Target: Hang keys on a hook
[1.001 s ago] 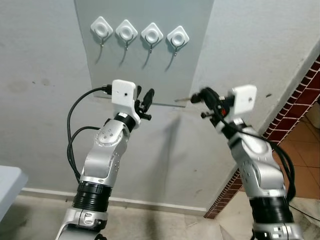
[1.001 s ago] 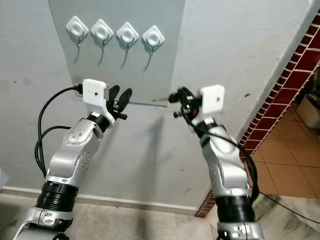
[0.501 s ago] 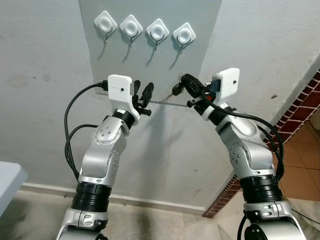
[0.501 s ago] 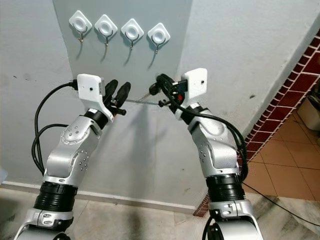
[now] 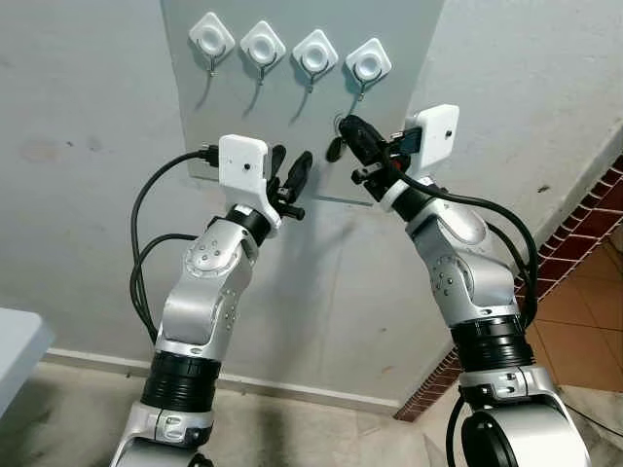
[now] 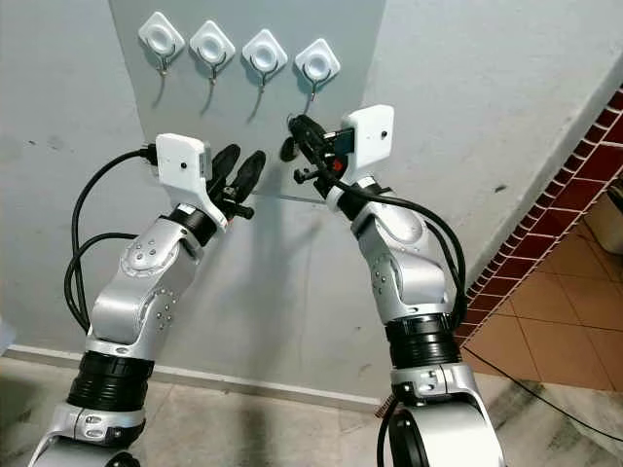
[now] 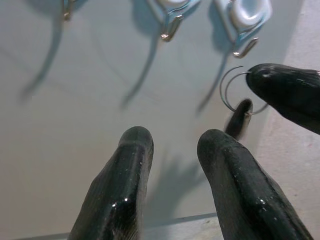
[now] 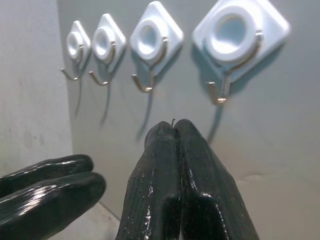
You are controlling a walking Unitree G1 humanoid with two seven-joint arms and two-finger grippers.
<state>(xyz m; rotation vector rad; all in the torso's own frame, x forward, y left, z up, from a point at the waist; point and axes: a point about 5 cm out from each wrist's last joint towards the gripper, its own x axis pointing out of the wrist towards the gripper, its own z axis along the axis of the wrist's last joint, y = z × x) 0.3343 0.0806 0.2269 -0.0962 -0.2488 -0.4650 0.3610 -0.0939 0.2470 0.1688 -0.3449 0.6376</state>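
Observation:
Four white diamond-shaped hooks sit in a row on a grey wall panel (image 5: 292,107). My right gripper (image 5: 346,126) is raised just below the rightmost hook (image 5: 368,64), a little to its left. It is shut on a thin key ring (image 7: 231,89), from which a dark key (image 5: 334,148) hangs. In the right wrist view the fingertips (image 8: 174,129) are pressed together, just under that hook's metal prong (image 8: 220,95). My left gripper (image 5: 290,161) is held up beside it, further left and slightly lower, open with nothing between its fingers (image 7: 125,190).
A red brick wall edge (image 5: 584,214) runs down the right side over orange floor tiles. A pale surface corner (image 5: 15,350) shows at the lower left. Black cables (image 5: 141,253) loop beside my left arm. The panel's lower edge (image 5: 331,199) lies behind both grippers.
My right gripper has swung left and up with the keys, from beside the panel to just under the rightmost hook. The left gripper stayed about where it was.

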